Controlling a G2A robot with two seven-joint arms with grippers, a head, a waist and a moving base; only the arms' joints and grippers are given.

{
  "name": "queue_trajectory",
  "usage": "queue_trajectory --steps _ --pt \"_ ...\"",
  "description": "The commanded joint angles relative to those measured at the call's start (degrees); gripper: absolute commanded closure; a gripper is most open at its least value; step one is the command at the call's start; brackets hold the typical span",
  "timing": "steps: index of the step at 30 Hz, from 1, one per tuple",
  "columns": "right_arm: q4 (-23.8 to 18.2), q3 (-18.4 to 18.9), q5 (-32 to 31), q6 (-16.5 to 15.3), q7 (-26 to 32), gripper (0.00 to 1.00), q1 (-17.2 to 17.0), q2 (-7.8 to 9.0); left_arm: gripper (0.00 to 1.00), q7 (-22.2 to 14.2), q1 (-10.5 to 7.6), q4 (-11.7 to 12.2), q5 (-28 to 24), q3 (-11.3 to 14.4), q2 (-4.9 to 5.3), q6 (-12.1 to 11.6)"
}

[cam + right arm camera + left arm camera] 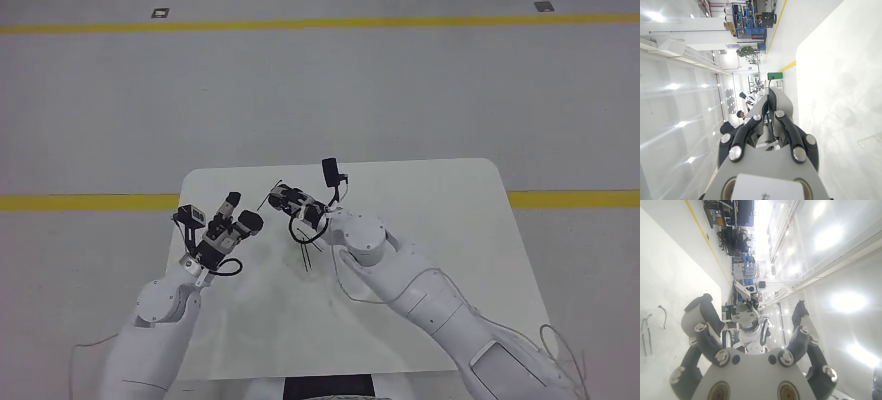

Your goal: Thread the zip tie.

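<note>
Right end effector (770,94) clamps the zip tie (769,85); left end effector (752,306), at its 9 o'clock, gapes empty. Threading looks unstarted.

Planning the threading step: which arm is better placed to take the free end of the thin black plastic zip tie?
Probably left: the left gripper is open, empty and faces the right gripper, shut on the zip tie.

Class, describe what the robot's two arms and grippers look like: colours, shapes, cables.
The left arm and right arm wear smooth, rounded white shells. The left gripper and right gripper have silver-grey metal bases with round screws, black link bars and black-padded fingers. A black cable curls at each wrist.
</note>
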Motion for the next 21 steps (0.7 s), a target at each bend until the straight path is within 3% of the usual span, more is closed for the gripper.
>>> queue_trajectory --steps 1,2,3,9,14,21 --pt "-0.52 0.35 -0.41 0.75 -0.16 1.0 -0.36 -0.04 0.19 0.31 0.07 0.1 0.15 0.13 0.03 -0.23" --pt "-0.68 0.5 -0.57 0.99 -0.23 1.0 -0.5 -0.06 0.4 0.44 0.1 0.29 0.26 0.2 0.05 -0.22" --pt "-0.81 0.6 -0.94 1.24 -0.33 1.0 -0.59 -0.09 0.53 0.51 0.09 0.43 0.56 0.26 0.08 -0.16" --pt "-1.66 1.22 -2.74 2.13 -0.49 1.0 -1.21 -0.28 0.75 1.26 0.12 0.57 1.39 0.39 0.23 0.01" --pt "-2.27 1.62 -3.31 2.86 -0.04 1.0 -1.68 -0.53 0.82 1.42 -0.04 0.97 2.31 0.74 0.35 -0.2" --pt "-2.56 2.04 -3.74 3.21 0.54 1.0 -2.13 -0.95 0.83 1.45 -0.21 1.29 3.2 1.09 0.49 -0.25"
